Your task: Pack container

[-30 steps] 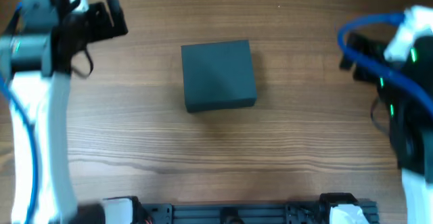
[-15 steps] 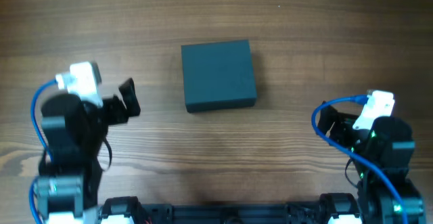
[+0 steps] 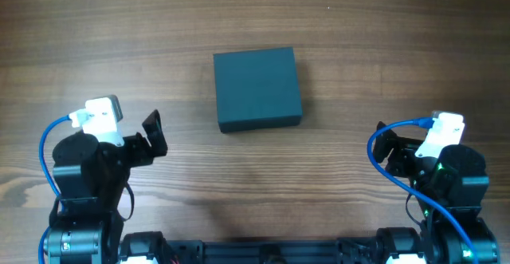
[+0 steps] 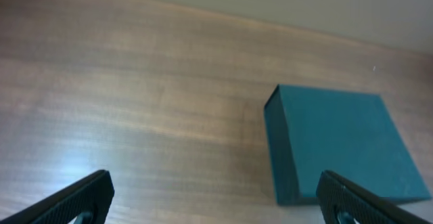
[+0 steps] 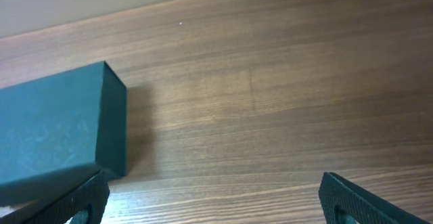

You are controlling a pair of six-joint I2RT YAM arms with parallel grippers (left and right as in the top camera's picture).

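The container point(image 3: 257, 88) is a dark teal-grey box with its lid shut, lying flat in the middle of the wooden table. It also shows in the left wrist view point(image 4: 338, 143) and the right wrist view point(image 5: 54, 132). My left gripper point(image 3: 151, 132) is open and empty at the near left, well apart from the box; its fingers show in the left wrist view point(image 4: 216, 200). My right gripper point(image 3: 386, 144) is open and empty at the near right, also apart from the box; its fingers show in the right wrist view point(image 5: 213, 200).
The wooden table point(image 3: 255, 192) carries only the box. A black rail point(image 3: 271, 252) runs along the near edge between the two arm bases. A pale wall lies beyond the far table edge point(image 4: 338, 7).
Both arms have drawn back from high at the far sides down to the near edge, folded by their bases. The box has not moved.
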